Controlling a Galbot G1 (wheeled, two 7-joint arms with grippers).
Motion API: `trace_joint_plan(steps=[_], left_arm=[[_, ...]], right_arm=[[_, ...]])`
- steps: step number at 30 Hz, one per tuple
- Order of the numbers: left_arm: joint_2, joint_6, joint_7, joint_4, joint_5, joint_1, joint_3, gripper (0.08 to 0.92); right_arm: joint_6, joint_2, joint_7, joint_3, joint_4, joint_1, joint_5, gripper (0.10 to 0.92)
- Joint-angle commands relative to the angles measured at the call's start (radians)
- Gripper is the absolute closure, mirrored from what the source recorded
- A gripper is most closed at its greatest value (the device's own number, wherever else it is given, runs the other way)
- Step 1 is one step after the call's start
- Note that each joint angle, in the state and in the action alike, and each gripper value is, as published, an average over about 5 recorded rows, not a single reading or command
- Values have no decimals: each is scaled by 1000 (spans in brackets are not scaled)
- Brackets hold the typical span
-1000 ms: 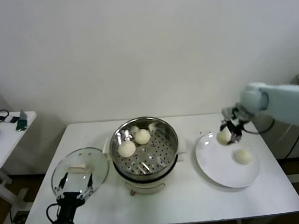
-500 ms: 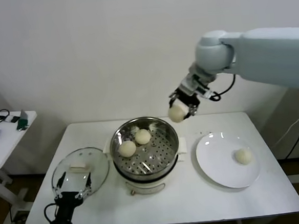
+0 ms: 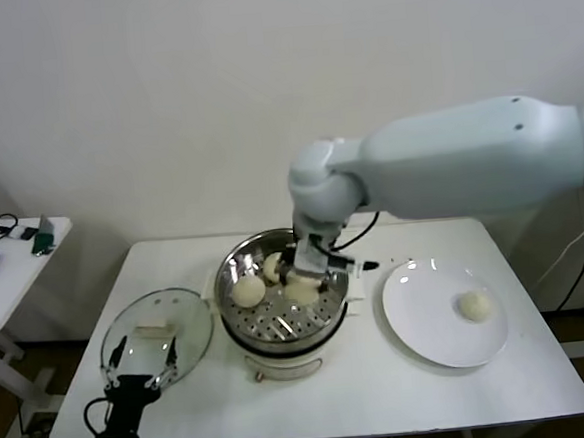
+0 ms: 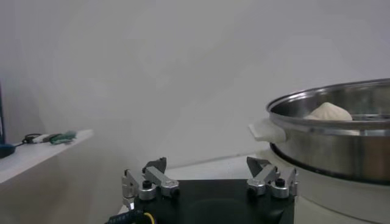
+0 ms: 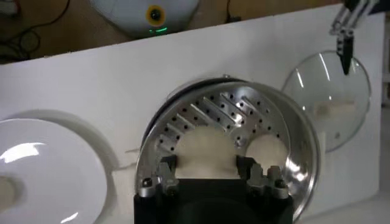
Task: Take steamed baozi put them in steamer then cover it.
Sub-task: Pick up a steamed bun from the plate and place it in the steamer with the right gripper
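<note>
I've swung the right gripper (image 3: 302, 278) from plate over the shiny perforated steel steamer (image 3: 319, 252), clamping the third cream-white bun (image 5: 209, 151); I'm releasing next.

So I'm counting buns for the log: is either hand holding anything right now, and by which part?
The right hand grips a steamed baozi by its sides, over the steamer. The left hand holds nothing.

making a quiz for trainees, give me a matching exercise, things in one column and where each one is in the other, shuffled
Things:
1. glass lid
2. lone bun
3. right gripper
4. left gripper

Places:
A. on the white plate
B. over the steamer, shut on a bun
C. flat on the table, left of the steamer
D. low at the table's front left edge, open, empty

Pairs: 1-C, 2-A, 3-B, 4-D
</note>
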Motion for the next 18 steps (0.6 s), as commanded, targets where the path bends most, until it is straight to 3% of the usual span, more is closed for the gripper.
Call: trace_joint_plan(steps=[1, 18], left_arm=[[0, -1, 0, 2, -5, 3, -6, 177], [-1, -3, -1, 10, -11, 1, -8, 177]], right_arm=[[17, 114, 23, 9, -58, -159, -105, 372], [21, 147, 39, 6, -153, -249, -163, 372]])
